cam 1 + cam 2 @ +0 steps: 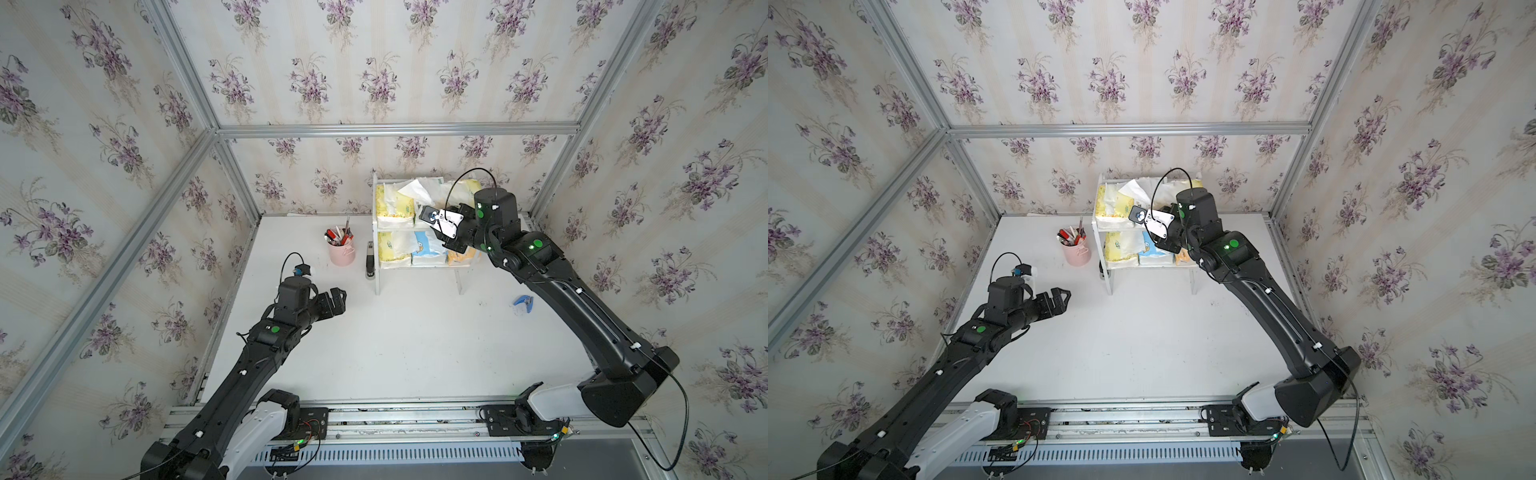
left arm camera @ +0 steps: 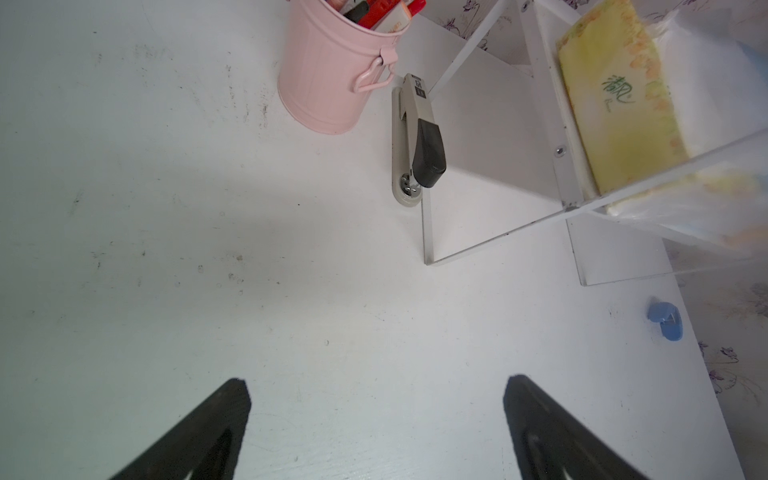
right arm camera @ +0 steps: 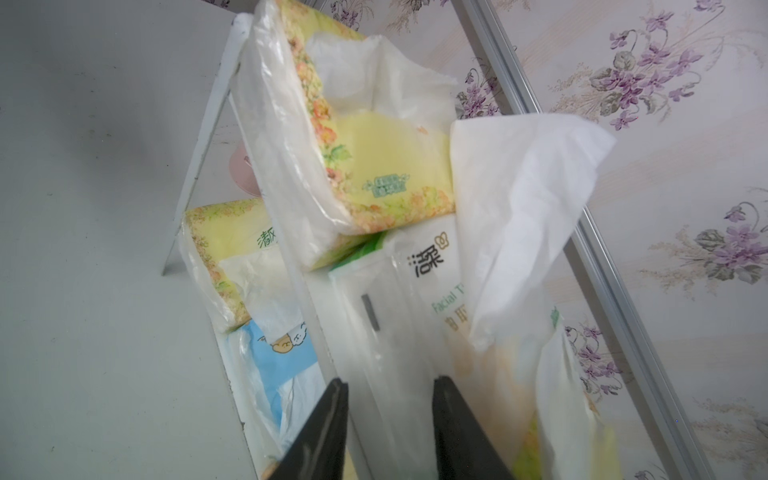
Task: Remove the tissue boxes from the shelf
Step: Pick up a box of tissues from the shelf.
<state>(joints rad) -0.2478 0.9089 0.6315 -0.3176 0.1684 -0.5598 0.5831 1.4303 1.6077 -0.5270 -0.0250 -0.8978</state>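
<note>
The white shelf (image 1: 376, 249) (image 1: 1100, 253) stands at the back of the table with tissue boxes on both tiers. The upper tier holds a yellow one (image 1: 392, 206), a white one (image 1: 419, 189) and another yellow one (image 1: 469, 187). A yellow (image 1: 392, 249), a blue (image 1: 426, 249) and an orange one (image 1: 459, 257) lie below. My right gripper (image 3: 388, 380) is at the upper tier's front edge, part open at the near end of the white tissue box (image 3: 419, 299), not yet closed on it. A loose tissue (image 3: 519, 208) sticks up from that box. My left gripper (image 1: 338, 297) (image 2: 376, 380) hangs open and holds nothing, left of the shelf.
A pink pen cup (image 1: 341, 249) (image 2: 328, 79) and a stapler (image 1: 369, 262) (image 2: 417, 137) stand just left of the shelf. A small blue clip-like thing (image 1: 523, 302) (image 2: 665, 320) lies on the table at the right. The papered back wall is right behind the shelf.
</note>
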